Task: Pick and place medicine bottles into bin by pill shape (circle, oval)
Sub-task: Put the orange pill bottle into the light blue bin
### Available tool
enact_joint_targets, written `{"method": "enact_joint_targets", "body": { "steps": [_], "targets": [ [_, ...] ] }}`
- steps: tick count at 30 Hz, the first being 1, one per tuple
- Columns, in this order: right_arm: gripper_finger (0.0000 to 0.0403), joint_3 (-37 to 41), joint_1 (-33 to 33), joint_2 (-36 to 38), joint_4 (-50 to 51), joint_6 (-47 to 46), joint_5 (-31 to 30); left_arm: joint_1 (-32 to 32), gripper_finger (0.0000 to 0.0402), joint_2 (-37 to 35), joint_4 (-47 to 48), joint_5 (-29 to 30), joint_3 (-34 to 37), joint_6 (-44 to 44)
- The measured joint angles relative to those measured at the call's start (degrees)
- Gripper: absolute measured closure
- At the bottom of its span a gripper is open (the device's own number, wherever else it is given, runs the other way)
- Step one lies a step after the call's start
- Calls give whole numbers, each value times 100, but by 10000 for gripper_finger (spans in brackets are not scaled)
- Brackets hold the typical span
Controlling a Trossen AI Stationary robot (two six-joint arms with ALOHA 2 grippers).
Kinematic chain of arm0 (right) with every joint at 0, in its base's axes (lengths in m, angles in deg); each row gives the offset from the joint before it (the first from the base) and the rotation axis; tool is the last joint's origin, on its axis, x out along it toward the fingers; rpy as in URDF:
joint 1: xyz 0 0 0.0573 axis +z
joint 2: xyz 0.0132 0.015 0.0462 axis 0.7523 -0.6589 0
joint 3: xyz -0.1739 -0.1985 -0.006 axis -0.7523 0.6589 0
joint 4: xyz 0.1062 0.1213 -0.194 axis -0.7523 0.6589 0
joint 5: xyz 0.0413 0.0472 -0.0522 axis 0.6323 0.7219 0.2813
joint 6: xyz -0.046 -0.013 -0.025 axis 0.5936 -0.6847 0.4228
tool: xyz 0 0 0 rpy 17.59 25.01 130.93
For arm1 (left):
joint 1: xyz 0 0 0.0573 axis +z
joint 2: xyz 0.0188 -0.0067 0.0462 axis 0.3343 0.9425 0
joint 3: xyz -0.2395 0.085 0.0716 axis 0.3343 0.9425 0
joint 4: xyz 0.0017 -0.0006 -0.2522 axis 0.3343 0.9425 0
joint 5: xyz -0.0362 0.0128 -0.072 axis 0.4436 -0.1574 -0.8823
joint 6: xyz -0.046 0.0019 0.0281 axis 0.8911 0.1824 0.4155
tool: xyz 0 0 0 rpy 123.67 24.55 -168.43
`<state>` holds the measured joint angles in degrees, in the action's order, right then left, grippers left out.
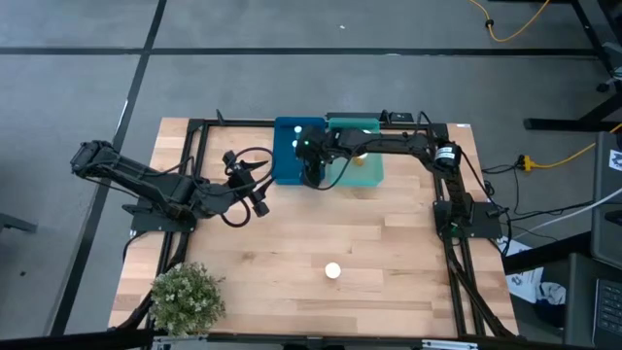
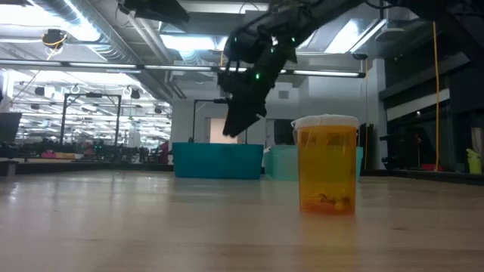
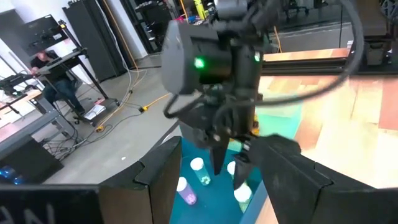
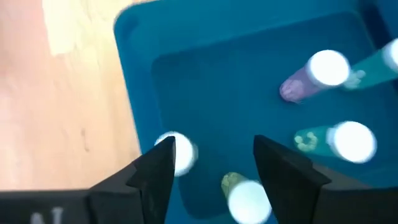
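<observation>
From above, the right gripper (image 1: 313,163) is seen poised over the blue bin (image 1: 288,148), with the teal bin (image 1: 362,167) alongside. The left gripper (image 1: 255,191) is parked well apart over the wooden table (image 1: 292,253). One white-capped bottle (image 1: 333,270) is left standing alone near the table's front edge, by a potted plant (image 1: 186,297).

At table height, that amber bottle (image 2: 327,164) is seen upright in the foreground, the right gripper (image 2: 240,121) hanging above the blue bin (image 2: 218,160) far behind.

Through the left wrist, the left fingers (image 3: 163,180) are spread wide, holding nothing.

Through the right wrist, the right gripper (image 4: 214,165) is seen parted and empty above the blue bin (image 4: 205,81); five bottles lie inside, one (image 4: 247,198) just beneath the gap, another (image 4: 180,152) beside one finger.
</observation>
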<state>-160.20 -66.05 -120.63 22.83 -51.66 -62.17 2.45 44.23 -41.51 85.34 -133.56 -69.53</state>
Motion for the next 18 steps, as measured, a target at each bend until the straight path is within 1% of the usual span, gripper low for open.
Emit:
{"method": "enact_joint_targets", "body": {
  "steps": [5,10,14,18],
  "targets": [
    [190,-770,200,23,1133,-310,139,1,200,0,0,0,0,2],
    [195,-1632,672,29,2719,-722,119,2,200,0,14,0,0,2],
    [202,-2119,1222,29,4068,-863,-194,2,200,0,31,0,0,2],
    [210,-2212,1875,29,5135,-1134,-567,2,200,0,33,0,0,2]
  ]
}}
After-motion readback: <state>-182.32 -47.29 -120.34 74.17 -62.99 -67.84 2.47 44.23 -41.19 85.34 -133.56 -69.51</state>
